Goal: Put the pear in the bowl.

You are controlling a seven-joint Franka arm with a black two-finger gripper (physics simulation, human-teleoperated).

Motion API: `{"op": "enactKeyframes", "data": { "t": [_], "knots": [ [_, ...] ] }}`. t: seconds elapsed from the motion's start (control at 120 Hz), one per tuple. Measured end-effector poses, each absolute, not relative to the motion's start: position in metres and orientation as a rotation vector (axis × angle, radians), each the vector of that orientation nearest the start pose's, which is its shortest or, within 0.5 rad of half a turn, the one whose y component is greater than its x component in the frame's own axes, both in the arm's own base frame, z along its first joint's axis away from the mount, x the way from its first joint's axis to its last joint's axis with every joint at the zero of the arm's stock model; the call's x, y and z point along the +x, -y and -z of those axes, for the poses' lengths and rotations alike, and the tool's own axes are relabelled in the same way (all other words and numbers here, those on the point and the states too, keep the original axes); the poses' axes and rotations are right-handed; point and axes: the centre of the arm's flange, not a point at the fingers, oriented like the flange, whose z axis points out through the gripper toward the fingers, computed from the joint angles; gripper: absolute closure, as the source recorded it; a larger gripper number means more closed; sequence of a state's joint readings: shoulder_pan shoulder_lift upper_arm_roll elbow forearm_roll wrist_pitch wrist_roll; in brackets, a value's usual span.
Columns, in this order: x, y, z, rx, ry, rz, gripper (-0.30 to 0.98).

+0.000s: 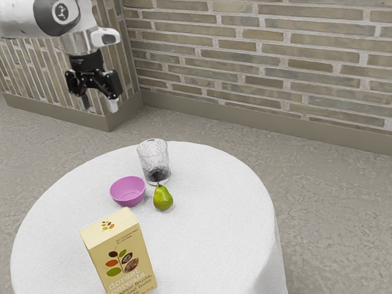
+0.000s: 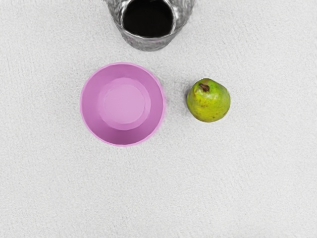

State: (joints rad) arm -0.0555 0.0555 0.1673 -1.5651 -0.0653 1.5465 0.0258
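- Your gripper [image 1: 99,104] hangs in the exterior view's upper left, above the level of the table [image 1: 214,245] and well apart from everything on it. It points downward.
- Its two fingers [image 1: 113,106] stand spread, with a clear gap between them, so you have it open.
- Behind it, your white arm [image 1: 33,18] comes in from the exterior view's upper left corner.
- Your wrist view looks down on the bowl [image 2: 123,104], the pear [image 2: 208,101] and part of the glass [image 2: 149,43].
- The pear you're after is on the white tabletop, outside the bowl. It sits just beside it, with a narrow strip of white between the two. It is green with a yellowish cast, and its brown stem is uppermost.
- The bowl is pink-purple, round and upright, mouth up; you can see right down to its flat inner bottom.
- The glass stands upright near both the bowl and the pear, touching neither. It is clear, with a patterned side, and you can see something dark low inside it.
- Toward the exterior view's lower edge, you have a cream cereal box [image 1: 119,254] standing upright, with leaf and fruit shapes printed on its front.
- Past the round table, you see a grey floor [image 1: 331,202] and a brick wall [image 1: 263,55] with a plain band along its foot.
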Motion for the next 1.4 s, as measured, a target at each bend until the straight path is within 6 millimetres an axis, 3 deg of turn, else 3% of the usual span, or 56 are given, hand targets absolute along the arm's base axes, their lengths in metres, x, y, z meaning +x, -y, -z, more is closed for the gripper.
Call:
{"op": "enactKeyframes", "data": {
  "t": [0.1, 0.2, 0.275, 0.358, 0.4, 0.483, 0.542, 0.658, 0.825, 1.058, 1.4],
  "knots": [
    [0.565, -0.041, -0.586, -3.192, 0.103, -0.071, 0.02],
    [0.552, -0.031, -0.569, -3.171, 0.162, -0.09, 0.02],
    [0.552, -0.024, -0.54, -3.138, 0.271, -0.136, 0.02],
    [0.568, -0.013, -0.498, -3.094, 0.383, -0.163, 0.02],
    [0.579, 0.006, -0.477, -3.077, 0.395, -0.158, 0.02],
    [0.594, 0.075, -0.438, -3.051, 0.318, -0.113, 0.02],
    [0.6, 0.094, -0.415, -3.036, 0.331, -0.072, 0.02],
    [0.602, 0.094, -0.369, -3.005, 0.447, -0.023, 0.02],
    [0.599, 0.085, -0.331, -2.963, 0.634, 0.016, 0.02],
    [0.605, 0.073, -0.301, -2.915, 0.839, 0.068, 0.12],
    [0.608, 0.064, -0.276, -2.85, 1.016, 0.082, 0.24]
  ]
}}
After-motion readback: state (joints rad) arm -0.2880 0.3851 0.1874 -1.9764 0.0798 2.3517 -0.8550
